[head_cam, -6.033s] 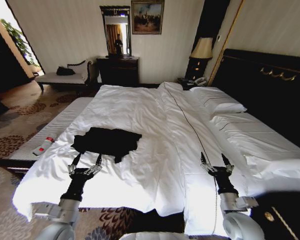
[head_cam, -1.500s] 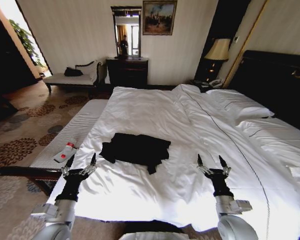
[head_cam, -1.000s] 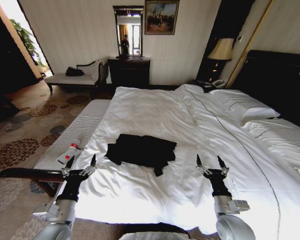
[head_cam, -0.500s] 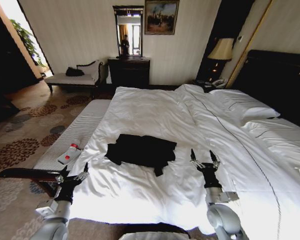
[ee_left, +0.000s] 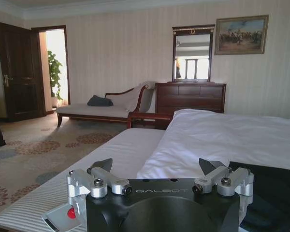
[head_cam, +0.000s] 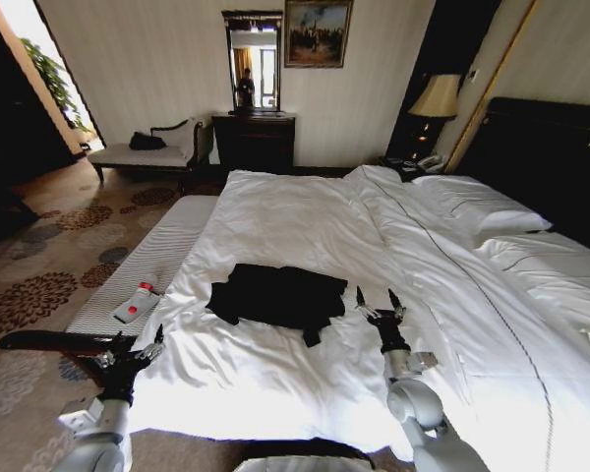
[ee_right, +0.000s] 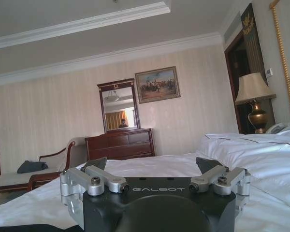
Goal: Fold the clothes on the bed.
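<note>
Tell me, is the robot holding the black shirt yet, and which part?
No, nothing is held. The right gripper is open beside the T-shirt, and the left gripper is open near the bed corner.

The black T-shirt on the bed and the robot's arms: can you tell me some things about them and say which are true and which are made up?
1. The black T-shirt lies on the white bed. True.
2. The right end effector is clamped on the T-shirt. False: its fingers are spread open, beside the shirt's edge.
3. The left end effector is low near the bed's corner, away from the shirt. True.
4. The small white-and-red bottle sits on top of the T-shirt. False: it lies on the striped bench beside the bed.
5. The left end effector is open. True.
</note>
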Controlling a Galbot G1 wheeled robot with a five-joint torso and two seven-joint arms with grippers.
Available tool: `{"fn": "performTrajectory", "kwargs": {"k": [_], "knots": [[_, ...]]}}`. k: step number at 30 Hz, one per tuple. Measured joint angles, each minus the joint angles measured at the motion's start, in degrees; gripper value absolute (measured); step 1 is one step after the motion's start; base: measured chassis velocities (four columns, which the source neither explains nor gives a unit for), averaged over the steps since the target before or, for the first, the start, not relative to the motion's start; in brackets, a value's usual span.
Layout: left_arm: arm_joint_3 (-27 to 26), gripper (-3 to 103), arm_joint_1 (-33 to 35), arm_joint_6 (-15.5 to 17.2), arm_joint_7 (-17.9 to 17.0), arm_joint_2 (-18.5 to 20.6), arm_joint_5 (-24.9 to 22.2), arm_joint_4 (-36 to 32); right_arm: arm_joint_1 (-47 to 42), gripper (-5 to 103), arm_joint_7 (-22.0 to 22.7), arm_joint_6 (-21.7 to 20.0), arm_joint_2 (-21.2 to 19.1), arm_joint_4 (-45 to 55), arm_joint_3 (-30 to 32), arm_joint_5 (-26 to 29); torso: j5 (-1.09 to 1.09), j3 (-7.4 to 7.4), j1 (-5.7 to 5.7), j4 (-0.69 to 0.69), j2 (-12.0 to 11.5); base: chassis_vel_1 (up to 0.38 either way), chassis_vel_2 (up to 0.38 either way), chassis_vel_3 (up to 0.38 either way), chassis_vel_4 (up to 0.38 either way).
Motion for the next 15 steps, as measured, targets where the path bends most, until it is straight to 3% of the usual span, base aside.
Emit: {"fn": "performTrajectory", "kwargs": {"k": [15], "knots": [[0.6,100,0.2,-0.3,0.1,-0.5,0.6,-1.2,-0.2,100,-0.9,1.6,0.6,-0.2,0.3,-1.1,-0.01,0.00,0.00,0.01,0.0,0.000,0.003,-0.001,-0.008]]}}
